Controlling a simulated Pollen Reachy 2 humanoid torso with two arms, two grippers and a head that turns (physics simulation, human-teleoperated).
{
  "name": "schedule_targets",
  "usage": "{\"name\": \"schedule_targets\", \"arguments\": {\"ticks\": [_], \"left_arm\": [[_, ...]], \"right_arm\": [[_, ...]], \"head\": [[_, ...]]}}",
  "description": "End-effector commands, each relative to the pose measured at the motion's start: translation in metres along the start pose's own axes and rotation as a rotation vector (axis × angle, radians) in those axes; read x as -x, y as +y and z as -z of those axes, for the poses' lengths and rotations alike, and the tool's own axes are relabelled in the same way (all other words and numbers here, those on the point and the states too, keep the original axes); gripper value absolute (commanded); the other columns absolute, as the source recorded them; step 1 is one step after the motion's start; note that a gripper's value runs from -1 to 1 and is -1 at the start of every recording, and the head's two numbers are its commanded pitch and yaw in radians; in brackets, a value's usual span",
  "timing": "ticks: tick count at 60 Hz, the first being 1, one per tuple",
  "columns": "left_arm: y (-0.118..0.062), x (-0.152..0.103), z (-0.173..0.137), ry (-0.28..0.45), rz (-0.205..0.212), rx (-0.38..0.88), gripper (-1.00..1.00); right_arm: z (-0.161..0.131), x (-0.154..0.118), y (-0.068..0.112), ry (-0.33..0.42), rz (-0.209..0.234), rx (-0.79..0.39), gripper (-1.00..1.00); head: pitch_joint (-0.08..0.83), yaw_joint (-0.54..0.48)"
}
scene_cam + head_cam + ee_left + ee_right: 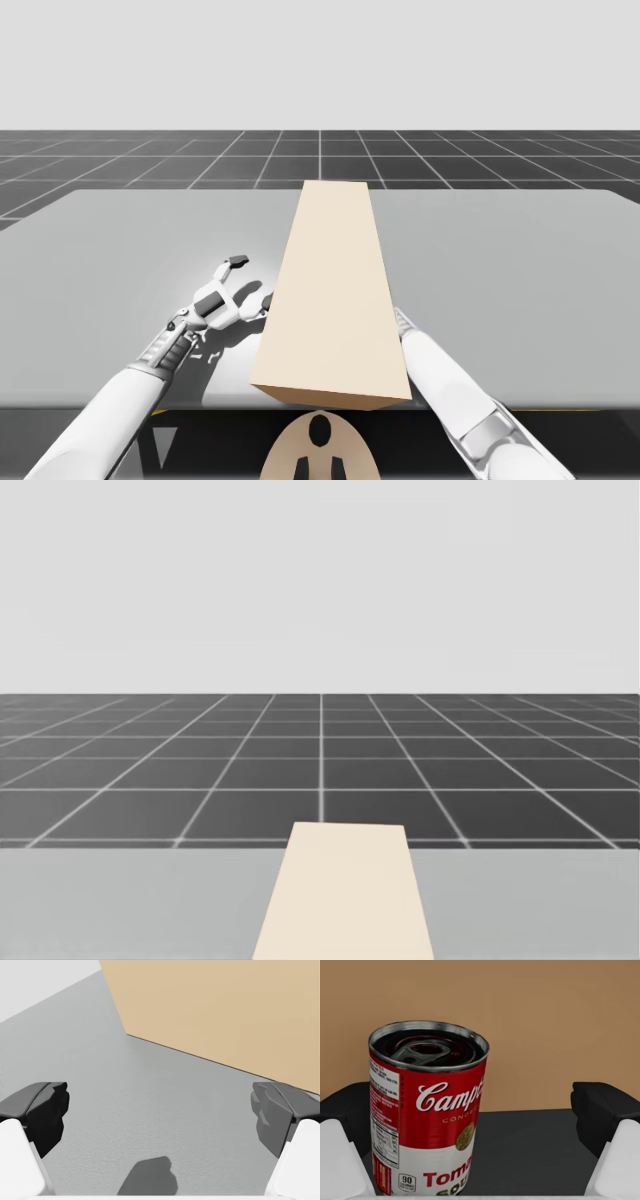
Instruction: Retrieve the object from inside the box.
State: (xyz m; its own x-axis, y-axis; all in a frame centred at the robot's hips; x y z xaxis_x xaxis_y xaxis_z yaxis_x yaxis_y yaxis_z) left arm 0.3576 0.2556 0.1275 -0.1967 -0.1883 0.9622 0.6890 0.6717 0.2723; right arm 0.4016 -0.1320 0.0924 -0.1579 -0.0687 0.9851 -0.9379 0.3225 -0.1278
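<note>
Red-and-white can (427, 1125) at right claw (477, 1110) — base cut off.

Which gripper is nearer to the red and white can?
Right. The red and white can stands between the open fingers of my right gripper; my left gripper is outside the box, beside its wall.

Left arm (100, 410), right arm (450, 385) forward (jaws apart).

Flat, bright overhead light falls evenly on the grey worktop (120, 260), leaving the tan box (335, 290) pale on top and darker on its near end. A soft shadow lies under my left gripper (252, 282), left of the box, a dark patch between its jaws in the left wrist view. The red-and-white can (427, 1125) stands on a dim floor, its metal lid faintly shining.
</note>
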Motion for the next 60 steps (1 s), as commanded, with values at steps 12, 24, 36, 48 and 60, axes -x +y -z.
{"name": "schedule_targets", "arguments": {"ticks": [12,24,36,48,60], "left_arm": [[0.001,0.001,-0.001,0.003,0.012,-0.007,-1.00],[0.001,0.001,-0.001,0.008,0.017,-0.013,-1.00],[0.002,0.002,0.000,0.010,0.018,-0.018,-1.00],[0.002,0.002,0.000,0.011,0.016,-0.018,-1.00],[0.003,0.002,0.000,0.010,0.016,-0.019,-1.00]], "right_arm": [[0.050,0.039,0.056,-0.024,0.196,-0.084,1.00],[0.034,0.032,0.055,-0.013,0.186,-0.051,1.00],[-0.021,0.018,0.038,-0.021,0.150,0.050,1.00],[-0.080,0.010,0.015,-0.011,0.092,0.158,1.00],[-0.126,-0.001,-0.013,-0.006,0.024,0.274,1.00]], "head": [[0.041,0.01],[0.037,0.01],[0.035,0.01],[0.031,0.01],[0.026,0.01]]}}
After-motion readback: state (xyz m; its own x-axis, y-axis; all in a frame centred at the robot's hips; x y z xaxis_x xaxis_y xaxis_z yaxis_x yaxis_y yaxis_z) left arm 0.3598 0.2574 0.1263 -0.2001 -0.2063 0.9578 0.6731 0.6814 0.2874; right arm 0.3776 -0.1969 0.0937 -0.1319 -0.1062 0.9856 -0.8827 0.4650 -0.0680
